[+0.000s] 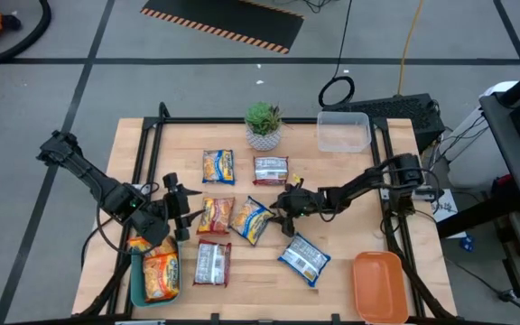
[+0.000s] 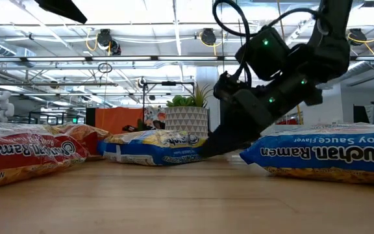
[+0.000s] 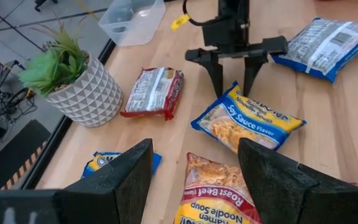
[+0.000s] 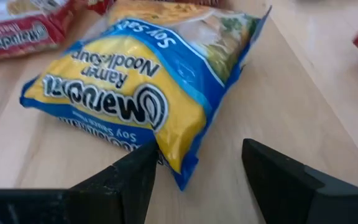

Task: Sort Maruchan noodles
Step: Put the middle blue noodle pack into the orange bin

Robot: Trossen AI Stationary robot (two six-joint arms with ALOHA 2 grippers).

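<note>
With our right end effector spread wide just beside the yellow-and-blue noodle packet mid-tabletop, we should straddle its corner squarely, then close gently; our left end effector waits open.

A robotics lab in a big open industrial hall.

From where I stand, the wooden worktop sits inside a black metal frame on a grey concrete floor marked with dark tape lines and a hazard-striped mat. Cables trail across the floor. Beyond the worktop, exposed ceiling pipes and ducts run under strip lights, with an orange partition farther back.
</note>
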